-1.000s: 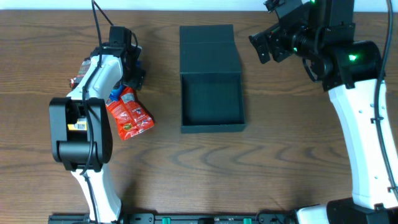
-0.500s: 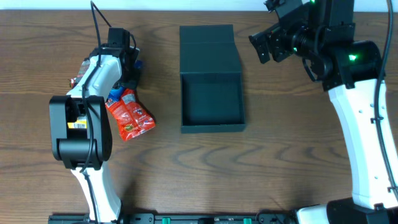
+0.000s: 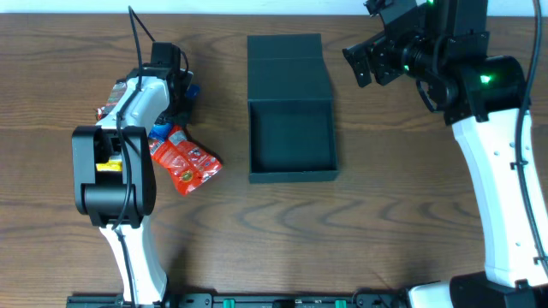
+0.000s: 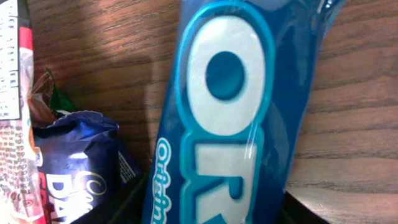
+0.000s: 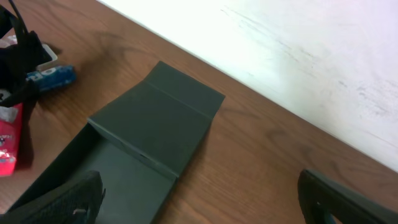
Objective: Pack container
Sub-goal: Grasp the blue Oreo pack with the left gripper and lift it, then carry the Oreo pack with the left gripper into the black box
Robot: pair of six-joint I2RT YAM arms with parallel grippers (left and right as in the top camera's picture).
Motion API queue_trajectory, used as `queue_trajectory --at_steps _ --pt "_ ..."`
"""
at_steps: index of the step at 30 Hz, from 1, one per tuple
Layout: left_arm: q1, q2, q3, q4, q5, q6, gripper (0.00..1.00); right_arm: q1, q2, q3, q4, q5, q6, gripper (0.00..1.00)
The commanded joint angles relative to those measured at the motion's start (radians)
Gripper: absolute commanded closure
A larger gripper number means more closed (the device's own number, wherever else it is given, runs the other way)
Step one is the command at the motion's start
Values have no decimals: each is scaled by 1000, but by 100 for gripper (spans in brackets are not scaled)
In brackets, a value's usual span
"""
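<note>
The container (image 3: pixel 291 145) is a black shallow box standing open in the middle of the table, its flap lid (image 3: pixel 288 67) laid back toward the far edge. It also shows in the right wrist view, container (image 5: pixel 118 168). My left gripper (image 3: pixel 183 91) is down at the far left, closing on a blue Oreo packet (image 4: pixel 230 112); its dark fingers (image 4: pixel 132 194) are at both long sides of it. A red snack packet (image 3: pixel 186 162) lies beside the left arm. My right gripper (image 3: pixel 366 60) hangs open and empty above the table, right of the lid.
A dark blue packet (image 4: pixel 78 165) and a red-and-white packet (image 4: pixel 15 118) lie close to the left of the Oreo packet. More packets (image 3: pixel 111 96) lie partly hidden under the left arm. The white wall (image 5: pixel 298 56) runs along the table's far edge.
My left gripper's jaws have narrowed around the Oreo packet. The red packet has slid and turned a little to the right. The right arm has not moved.
</note>
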Motion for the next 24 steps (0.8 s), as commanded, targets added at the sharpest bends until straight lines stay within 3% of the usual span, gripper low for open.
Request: queue_trajectory --at_steps 1,9,16,24 --pt "4 14 21 0 -4 -3 52 -8 6 0 0 -12 24 1" --pt "2 10 92 -9 -4 -68 57 -8 6 0 12 -12 26 1" --pt "-29 9 307 -113 -3 -98 58 -9 6 0 21 -5 34 1" --pt "-198 8 472 -255 6 -349 62 -74 6 0 27 146 240 1"
